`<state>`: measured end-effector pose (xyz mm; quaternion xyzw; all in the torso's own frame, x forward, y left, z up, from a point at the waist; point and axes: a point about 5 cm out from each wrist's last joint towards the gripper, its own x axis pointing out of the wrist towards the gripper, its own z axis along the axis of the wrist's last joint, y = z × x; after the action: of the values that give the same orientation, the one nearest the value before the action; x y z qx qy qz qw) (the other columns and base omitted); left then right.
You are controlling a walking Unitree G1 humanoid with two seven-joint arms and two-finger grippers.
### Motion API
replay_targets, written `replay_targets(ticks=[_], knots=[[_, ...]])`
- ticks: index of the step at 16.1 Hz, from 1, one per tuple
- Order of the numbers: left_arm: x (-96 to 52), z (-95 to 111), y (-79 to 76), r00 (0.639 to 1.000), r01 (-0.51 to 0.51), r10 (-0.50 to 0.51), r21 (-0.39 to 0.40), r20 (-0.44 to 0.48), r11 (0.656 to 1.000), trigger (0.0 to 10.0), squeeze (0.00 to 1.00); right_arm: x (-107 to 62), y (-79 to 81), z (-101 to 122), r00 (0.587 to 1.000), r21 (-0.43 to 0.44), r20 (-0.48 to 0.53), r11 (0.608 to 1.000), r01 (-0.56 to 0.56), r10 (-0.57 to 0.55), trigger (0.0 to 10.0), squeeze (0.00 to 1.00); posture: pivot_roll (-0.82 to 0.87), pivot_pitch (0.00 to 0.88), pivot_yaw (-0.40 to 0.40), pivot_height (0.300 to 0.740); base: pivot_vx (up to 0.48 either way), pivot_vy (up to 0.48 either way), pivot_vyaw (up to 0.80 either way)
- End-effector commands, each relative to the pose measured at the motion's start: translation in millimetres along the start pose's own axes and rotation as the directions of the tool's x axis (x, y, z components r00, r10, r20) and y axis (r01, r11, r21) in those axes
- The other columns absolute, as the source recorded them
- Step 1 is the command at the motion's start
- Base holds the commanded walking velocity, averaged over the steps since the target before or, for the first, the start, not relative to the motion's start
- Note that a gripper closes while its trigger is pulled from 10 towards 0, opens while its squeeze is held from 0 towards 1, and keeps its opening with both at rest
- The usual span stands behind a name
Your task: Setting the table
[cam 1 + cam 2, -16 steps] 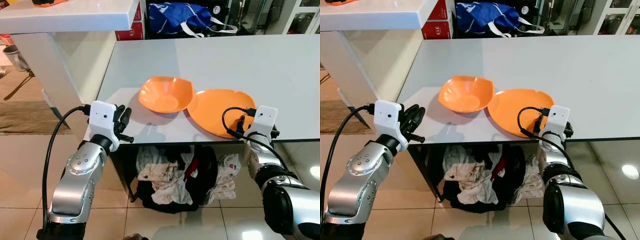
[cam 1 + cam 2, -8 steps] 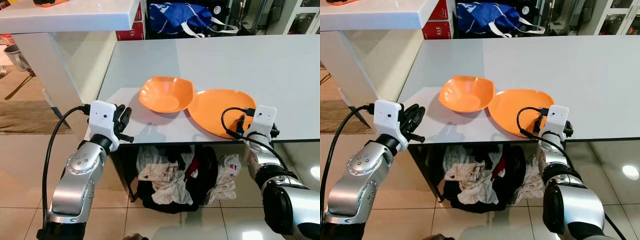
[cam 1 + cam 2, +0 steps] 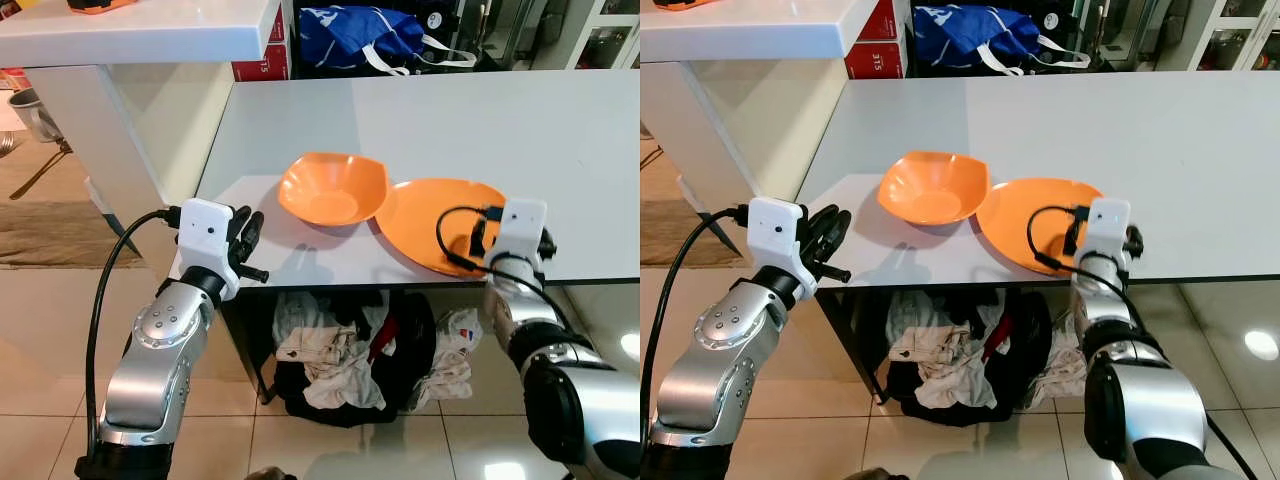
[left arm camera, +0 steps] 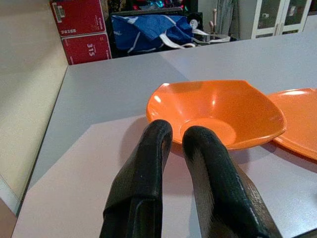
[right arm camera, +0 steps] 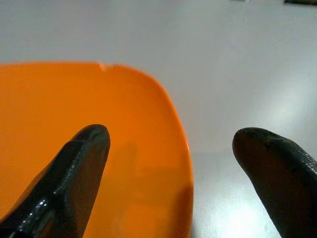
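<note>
Grey table (image 3: 480, 120): right fingers (image 5: 74, 168) straddle orange plate (image 3: 440, 215) edge.

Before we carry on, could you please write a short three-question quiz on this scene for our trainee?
1. True or false: the right tool is open at the orange plate's rim.
2. What sits on the grey table just left of the plate? A) orange bowl B) mug C) fork
3. Fill in: the left tool's fingers are nearly ____.

Key: 1 true; 2 A; 3 shut.

Bright, even light; soft shadows; wrist close-ups blurred.
</note>
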<state>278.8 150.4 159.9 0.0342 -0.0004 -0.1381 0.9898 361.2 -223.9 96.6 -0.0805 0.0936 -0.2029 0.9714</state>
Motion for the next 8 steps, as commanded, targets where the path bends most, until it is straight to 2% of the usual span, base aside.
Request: replay_targets(ticks=[1,5,8], knots=[[2.7,1.2,0.8,1.000,-0.008,0.008,0.007,0.004,1.000,10.0,0.00,2.3,1.9,10.8,0.999,-0.012,0.043,1.000,0.001,-0.001,10.0,0.00,0.05,0.000,0.074,0.740,0.000,0.000,0.00],[4.4,2.0,1.0,1.000,-0.008,0.008,0.006,0.010,1.000,10.0,0.00,6.8,4.3,37.8,0.989,0.003,0.151,1.000,0.011,-0.011,10.0,0.00,0.05,0.000,0.075,0.740,0.000,0.000,0.00],[9.0,3.1,1.6,1.000,-0.008,0.008,0.004,0.021,1.000,10.0,0.00,10.5,4.2,76.4,0.954,0.028,0.300,0.999,0.016,-0.023,10.0,0.00,0.03,0.000,0.075,0.740,0.000,0.000,0.00]])
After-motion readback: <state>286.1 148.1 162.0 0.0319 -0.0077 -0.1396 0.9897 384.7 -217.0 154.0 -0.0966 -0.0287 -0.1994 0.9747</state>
